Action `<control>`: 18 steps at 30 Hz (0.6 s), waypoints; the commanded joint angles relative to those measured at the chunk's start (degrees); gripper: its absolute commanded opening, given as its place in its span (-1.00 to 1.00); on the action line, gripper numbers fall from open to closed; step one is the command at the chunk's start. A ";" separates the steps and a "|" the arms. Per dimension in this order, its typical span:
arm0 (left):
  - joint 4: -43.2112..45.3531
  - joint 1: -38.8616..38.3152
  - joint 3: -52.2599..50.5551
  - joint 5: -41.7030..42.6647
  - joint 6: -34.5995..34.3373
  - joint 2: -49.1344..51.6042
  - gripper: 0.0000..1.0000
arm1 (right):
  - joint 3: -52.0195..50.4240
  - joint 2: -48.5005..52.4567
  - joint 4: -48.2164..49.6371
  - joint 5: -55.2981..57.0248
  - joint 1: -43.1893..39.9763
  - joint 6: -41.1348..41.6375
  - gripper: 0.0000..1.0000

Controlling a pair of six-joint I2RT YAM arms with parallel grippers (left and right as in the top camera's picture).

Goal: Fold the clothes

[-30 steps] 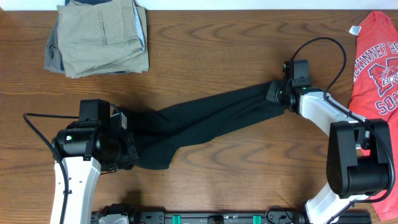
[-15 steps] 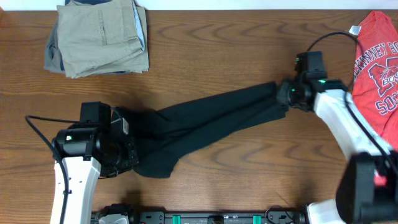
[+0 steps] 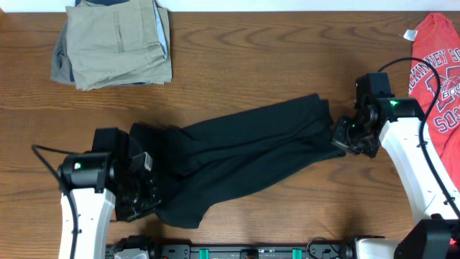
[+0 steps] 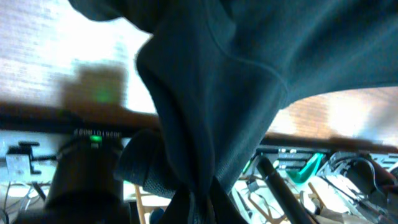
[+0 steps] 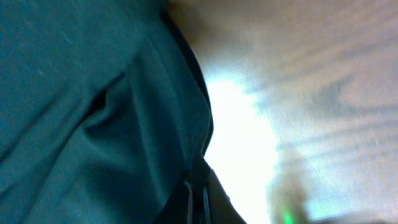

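The clothes, a black T-shirt (image 3: 237,155), hang stretched in a band between my two grippers across the middle of the table. My left gripper (image 3: 144,164) is shut on its left end, near the front left. At the right, my right gripper (image 3: 341,135) is shut on the other end. In the left wrist view the black fabric (image 4: 249,68) fills part of the frame and bunches down into the jaws (image 4: 198,208). The right wrist view shows a fold of the fabric (image 5: 93,124) pinched between thin jaws (image 5: 197,199) above the wood.
Folded khaki trousers (image 3: 115,43) lie at the back left. A red T-shirt with white lettering (image 3: 438,72) lies at the far right edge, close to my right arm. The wooden table (image 3: 273,57) shows between them.
My right gripper has moved right and toward the front, pulling the shirt's end with it. My left gripper has shifted slightly frontward. The shirt has spread wider.
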 commanded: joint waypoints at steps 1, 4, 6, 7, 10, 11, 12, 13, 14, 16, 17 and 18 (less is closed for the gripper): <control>-2.27 0.09 0.57 0.63 -0.50 -2.91 -0.87 | 0.37 -1.25 -2.49 0.39 -0.09 1.53 -0.98; -4.57 0.09 0.57 0.63 -0.52 -5.03 -0.87 | -0.24 -1.64 -4.57 0.39 0.35 1.53 -0.98; -5.90 0.09 0.57 0.63 -0.57 -6.49 -0.88 | -0.79 -2.56 -5.68 0.39 0.63 1.57 -0.98; -6.36 0.09 0.57 0.63 -0.81 -7.08 -0.88 | -0.94 -3.13 -6.21 0.44 0.66 2.01 -0.98; -7.52 0.09 0.57 0.63 -2.29 -8.31 -0.88 | -1.51 -5.75 -7.82 0.48 0.66 3.06 -0.98; -7.93 0.09 0.57 0.66 -2.51 -8.61 -0.88 | -1.70 -6.91 -8.22 0.57 0.66 3.06 -0.98; -8.28 0.09 0.57 0.63 -2.49 -8.79 -0.88 | -1.95 -8.17 -8.48 0.76 0.68 3.28 -0.98; -8.57 0.09 0.57 0.63 -2.51 -8.92 -0.88 | -2.12 -9.27 -8.83 0.96 0.68 3.45 -0.98; -8.76 0.09 0.57 0.66 -2.54 -8.96 -0.88 | -2.29 -10.54 -9.11 1.09 0.66 3.48 -0.98; -9.25 0.09 0.57 0.70 -3.41 -8.94 -0.88 | -2.51 -12.59 -10.03 1.27 0.66 3.45 -0.97; -9.46 0.09 0.57 1.07 -3.80 -8.94 -0.88 | -2.62 -13.40 -10.51 1.27 0.66 3.45 -0.97; -9.60 0.09 0.57 1.88 -4.04 -8.94 -0.88 | -2.71 -14.03 -10.95 1.25 0.68 3.45 -0.97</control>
